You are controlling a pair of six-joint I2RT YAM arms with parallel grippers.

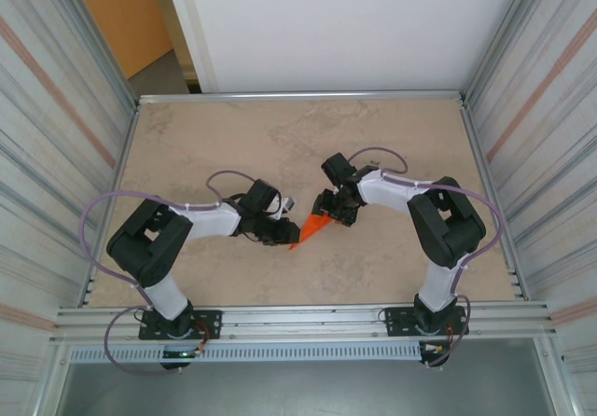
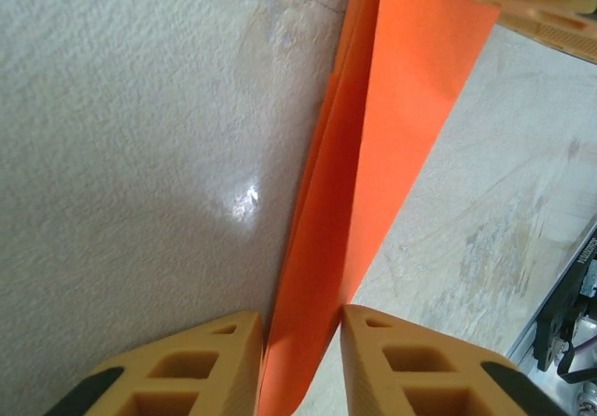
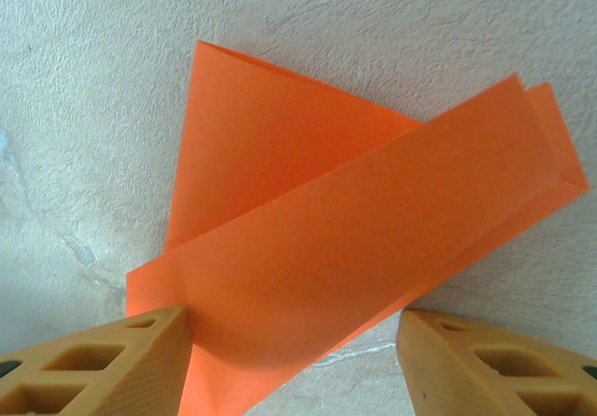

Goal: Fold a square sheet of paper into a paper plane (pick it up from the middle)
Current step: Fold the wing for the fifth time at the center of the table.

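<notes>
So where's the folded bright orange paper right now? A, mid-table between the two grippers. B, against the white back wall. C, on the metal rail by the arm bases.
A: the top view shows the folded bright orange paper in the middle of the beige table, between the left gripper and the right gripper.
</notes>
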